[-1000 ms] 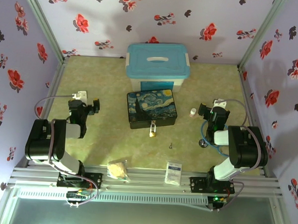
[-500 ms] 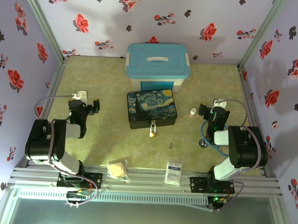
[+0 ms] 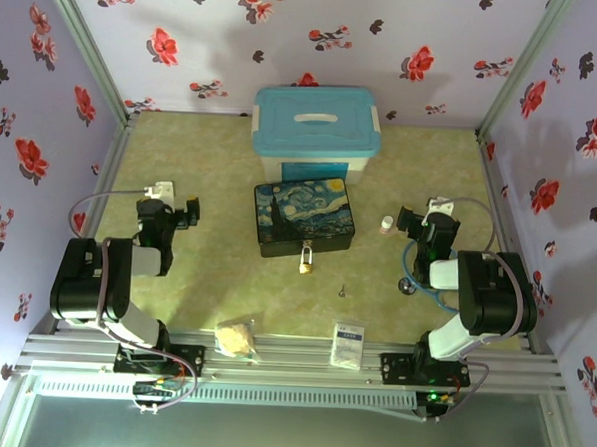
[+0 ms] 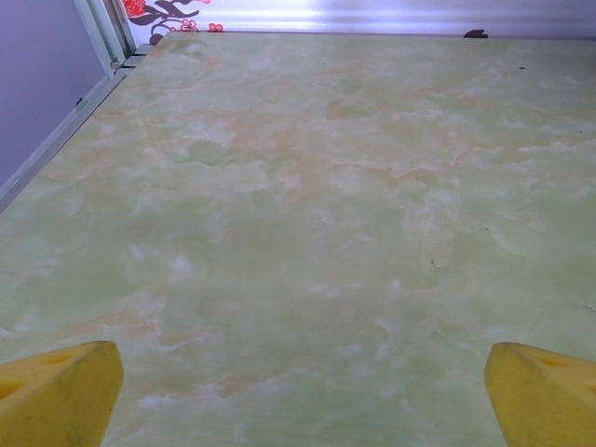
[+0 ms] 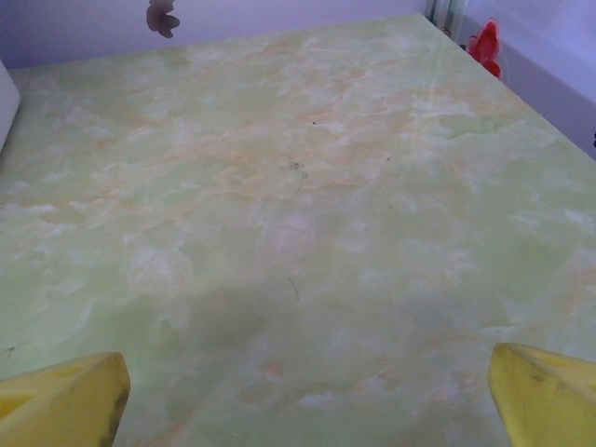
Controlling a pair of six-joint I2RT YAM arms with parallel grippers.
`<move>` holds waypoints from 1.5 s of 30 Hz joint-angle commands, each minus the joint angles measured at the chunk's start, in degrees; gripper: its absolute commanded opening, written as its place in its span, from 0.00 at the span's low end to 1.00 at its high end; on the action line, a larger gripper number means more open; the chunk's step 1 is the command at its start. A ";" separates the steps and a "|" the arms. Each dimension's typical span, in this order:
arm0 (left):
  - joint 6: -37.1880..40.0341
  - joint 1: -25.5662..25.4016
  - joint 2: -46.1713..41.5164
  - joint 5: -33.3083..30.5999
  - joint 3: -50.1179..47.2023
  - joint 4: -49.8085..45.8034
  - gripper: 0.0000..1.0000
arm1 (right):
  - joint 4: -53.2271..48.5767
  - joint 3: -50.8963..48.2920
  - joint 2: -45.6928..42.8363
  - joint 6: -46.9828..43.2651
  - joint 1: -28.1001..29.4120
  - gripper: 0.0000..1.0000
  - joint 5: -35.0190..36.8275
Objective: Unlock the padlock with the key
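Note:
The small brass padlock (image 3: pixel 305 263) hangs off the front of the painted dark-blue box (image 3: pixel 304 217) at the table's middle. The tiny dark key (image 3: pixel 342 290) lies flat on the table, just right of and nearer than the padlock. My left gripper (image 3: pixel 167 213) rests far to the left of the box. In its wrist view it (image 4: pixel 303 400) is open, yellow fingertips (image 4: pixel 56 396) wide apart over bare marbled table. My right gripper (image 3: pixel 427 224) sits right of the box, also open (image 5: pixel 307 400), with nothing between its fingertips (image 5: pixel 545 396).
A white bin with a blue lid (image 3: pixel 316 129) stands behind the box. A small white bottle (image 3: pixel 386 225) is beside the right gripper. A white packet (image 3: pixel 347 343) and a crumpled tan lump (image 3: pixel 236 338) lie at the near edge. Flowered walls enclose the table.

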 commanded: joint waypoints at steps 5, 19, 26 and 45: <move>0.95 0.50 -9.44 0.67 1.83 -9.15 1.00 | -7.57 2.52 -7.00 -1.33 -0.05 0.99 -2.24; -34.57 1.77 -23.23 15.33 3.29 -22.60 1.00 | -52.13 16.54 -23.54 21.96 -1.46 0.99 -20.48; -38.75 -9.14 -29.02 17.16 1.11 -33.50 1.00 | -62.87 15.03 -29.52 21.74 7.77 0.98 -21.15; -49.77 -43.93 -42.70 -0.15 2.87 -56.54 1.00 | -74.52 11.56 -24.99 33.77 44.52 0.65 -2.82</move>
